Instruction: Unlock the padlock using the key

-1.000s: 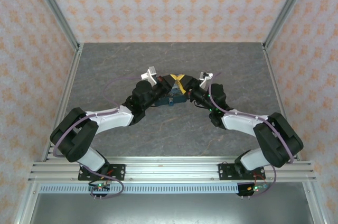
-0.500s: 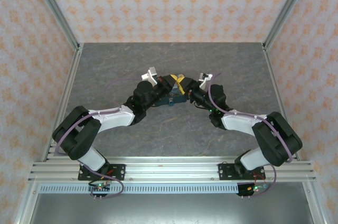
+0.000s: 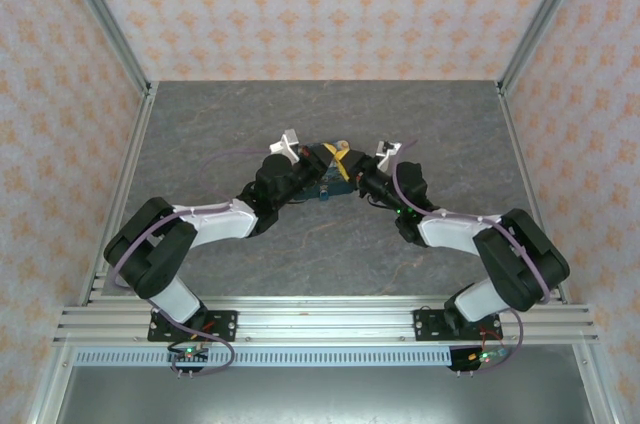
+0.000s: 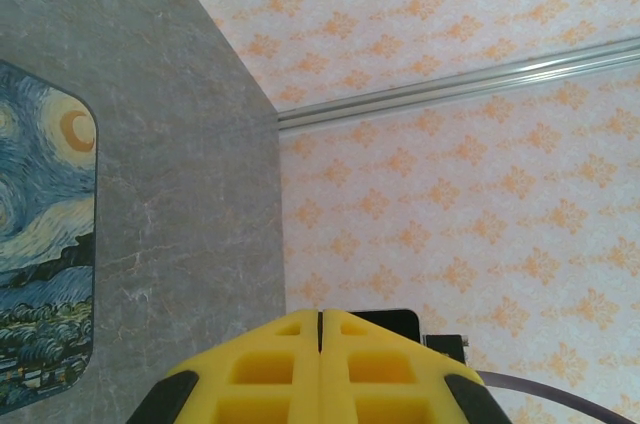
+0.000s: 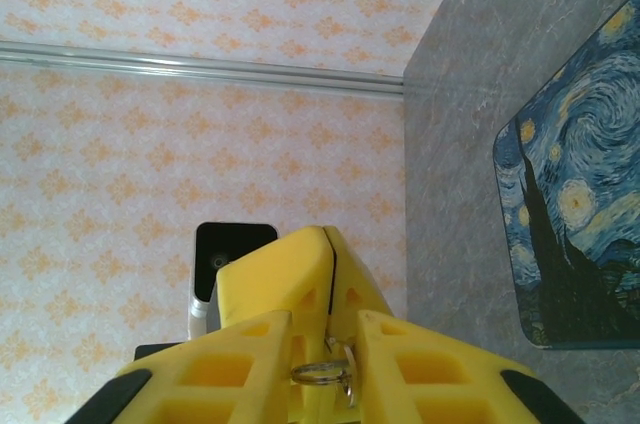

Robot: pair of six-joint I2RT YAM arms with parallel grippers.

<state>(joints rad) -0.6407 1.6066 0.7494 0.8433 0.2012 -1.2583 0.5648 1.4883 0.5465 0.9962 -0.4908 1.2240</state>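
Right gripper (image 3: 343, 155) has narrowed from a spread stance since the earlier frame.

Top view: it faces the left gripper (image 3: 318, 157) tip to tip above the patterned box (image 3: 328, 187), mid-desk (image 3: 450, 124).

Left wrist view: left fingers are pressed flat together; whether they grip the padlock I cannot tell.

Right wrist view: the jaws are drawn in around the key (image 5: 320, 374), its ring near the finger roots.

Judgement: insertion runs leftward, with the right arm leading.

Walls (image 3: 320, 4) were pale peach with orange damask motifs, table (image 3: 330, 244) grey and marbled, box (image 5: 580, 204) all swirly blue and yellow, left gripper (image 4: 320, 316) and right gripper (image 5: 329, 234) bright yellow, key (image 5: 320, 372) silvery.
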